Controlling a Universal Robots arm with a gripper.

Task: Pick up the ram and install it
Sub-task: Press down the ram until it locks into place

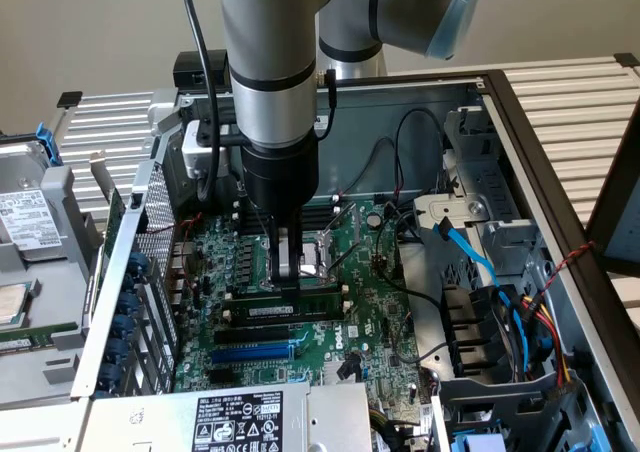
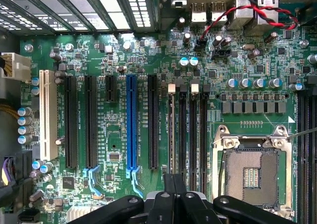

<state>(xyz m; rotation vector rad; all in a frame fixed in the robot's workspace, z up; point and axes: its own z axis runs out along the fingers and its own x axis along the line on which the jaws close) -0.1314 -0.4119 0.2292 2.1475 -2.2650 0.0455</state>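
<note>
The ram (image 1: 300, 310) is a long green stick with a white label, standing on edge in a black memory slot on the motherboard (image 1: 370, 302). My gripper (image 1: 288, 284) comes straight down onto its top edge near the middle, with the fingers together and touching it. In the wrist view the shut gripper (image 2: 173, 180) sits over the ram (image 2: 172, 130), seen edge-on as a thin strip in the memory slot nearest the long black expansion slot (image 2: 153, 125).
The open CPU socket (image 2: 250, 174) lies just beyond the memory slots. A blue slot (image 1: 255, 352) and black slots lie on the near side. Blue, red and black cables (image 1: 480, 262) and a drive cage crowd the exterior view's right. The power supply (image 1: 240, 420) is in front.
</note>
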